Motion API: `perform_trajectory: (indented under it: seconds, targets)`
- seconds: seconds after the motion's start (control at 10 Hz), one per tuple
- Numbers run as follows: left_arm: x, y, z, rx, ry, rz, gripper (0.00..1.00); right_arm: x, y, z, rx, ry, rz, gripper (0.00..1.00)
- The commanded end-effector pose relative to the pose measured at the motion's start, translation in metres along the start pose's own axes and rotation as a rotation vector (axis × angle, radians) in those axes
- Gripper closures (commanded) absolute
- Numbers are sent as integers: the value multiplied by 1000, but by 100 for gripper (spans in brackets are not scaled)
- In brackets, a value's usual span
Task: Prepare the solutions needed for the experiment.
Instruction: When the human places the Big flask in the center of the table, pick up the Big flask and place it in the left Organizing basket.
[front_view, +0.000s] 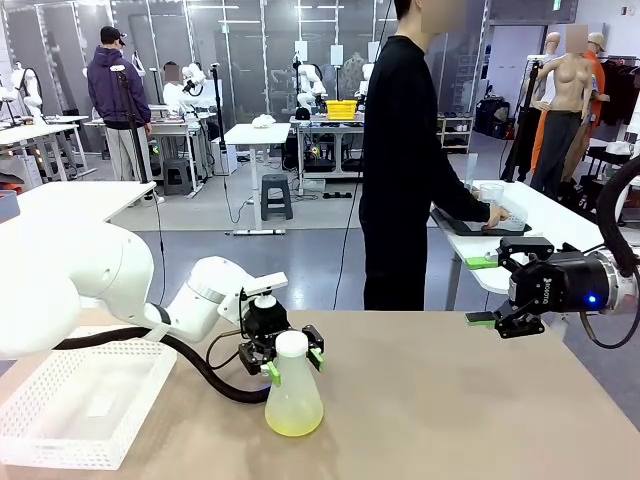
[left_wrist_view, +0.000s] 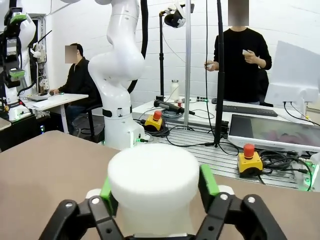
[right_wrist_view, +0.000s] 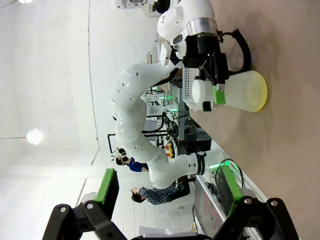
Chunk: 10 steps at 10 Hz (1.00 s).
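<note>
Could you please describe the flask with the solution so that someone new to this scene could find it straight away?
Look at the brown table in front of the robot, just right of the white basket at its left end. There stands a frosted cone-shaped flask with a white cap, the left gripper closing around its neck. The shallow layer of pale yellow-green liquid at its bottom sets it apart.

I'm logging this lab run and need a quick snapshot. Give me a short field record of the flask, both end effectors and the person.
flask: frosted, white cap, upright on the tan table, yellow-green liquid at its bottom
left end effector: green pads either side of the flask neck
right end effector: open, holding nothing, above the table's right side
basket: white, at table's left
person: standing behind the table, hand at a side table
</note>
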<state>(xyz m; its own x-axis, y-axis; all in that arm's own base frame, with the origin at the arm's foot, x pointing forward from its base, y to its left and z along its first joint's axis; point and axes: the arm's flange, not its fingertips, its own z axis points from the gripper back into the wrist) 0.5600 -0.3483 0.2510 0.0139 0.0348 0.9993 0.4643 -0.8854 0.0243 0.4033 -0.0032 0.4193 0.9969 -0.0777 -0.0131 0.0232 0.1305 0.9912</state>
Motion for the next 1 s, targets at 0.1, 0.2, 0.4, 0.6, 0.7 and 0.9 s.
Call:
perform_trajectory:
  seconds: [0.1,0.2,0.4,0.6,0.7,0.9]
  targets:
    - [2,2,5,18,-28,18,47,0,2,0,7,-1,5,0]
    - [1,4,5,13,-33,14,57,0,2,0,7,-1,5,0]
    - [3,5,4,4,-35,7,75,0,2,0,7,-1,5,0]
    - [3,5,3,7,-33,10,94,0,2,0,7,-1,5,0]
    - [4,5,2,7,-33,12,100,0,2,0,7,-1,5,0]
    - [14,4,1,23,-22,-4,100,0,2,0,7,-1,5,0]
